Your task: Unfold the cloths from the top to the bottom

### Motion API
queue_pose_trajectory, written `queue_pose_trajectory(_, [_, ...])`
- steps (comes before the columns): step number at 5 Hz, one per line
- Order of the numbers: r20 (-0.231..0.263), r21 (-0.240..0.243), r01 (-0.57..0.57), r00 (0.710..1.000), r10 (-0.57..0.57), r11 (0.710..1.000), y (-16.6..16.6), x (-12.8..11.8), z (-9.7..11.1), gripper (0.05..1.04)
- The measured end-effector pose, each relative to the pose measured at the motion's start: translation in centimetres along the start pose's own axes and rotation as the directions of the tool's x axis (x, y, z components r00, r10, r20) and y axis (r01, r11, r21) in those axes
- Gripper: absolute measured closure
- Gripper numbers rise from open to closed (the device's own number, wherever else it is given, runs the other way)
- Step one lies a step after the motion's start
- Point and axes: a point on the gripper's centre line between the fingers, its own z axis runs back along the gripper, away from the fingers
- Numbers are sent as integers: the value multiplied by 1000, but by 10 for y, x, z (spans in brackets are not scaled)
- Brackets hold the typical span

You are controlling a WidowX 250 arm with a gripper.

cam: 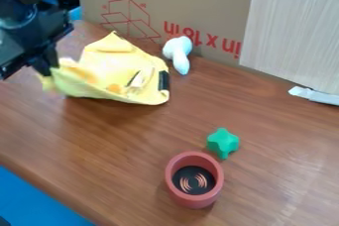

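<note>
And look, the pincer has one end of the yellow cloth pinched, the rest lying rumpled on the counter!

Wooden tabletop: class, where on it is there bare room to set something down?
On the tabletop, bare patches lie between the yellow cloth and the red cup, and between the green star-shaped piece and the pale panel. It is crowded at upper left, around gripper, cloth and white object, and where cup and star sit close.

soft matt cloth, smooth glossy wood table, matt brown cardboard
</note>
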Motion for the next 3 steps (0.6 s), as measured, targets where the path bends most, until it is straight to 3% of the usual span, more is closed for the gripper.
queue_pose_trajectory(2, [0, 46, 43, 999, -43, 998, 22, -30, 2, 1029])
queue_pose_trajectory(3, [3, 111, -17, 1000, 17, 994, 30, -36, 3, 1012])
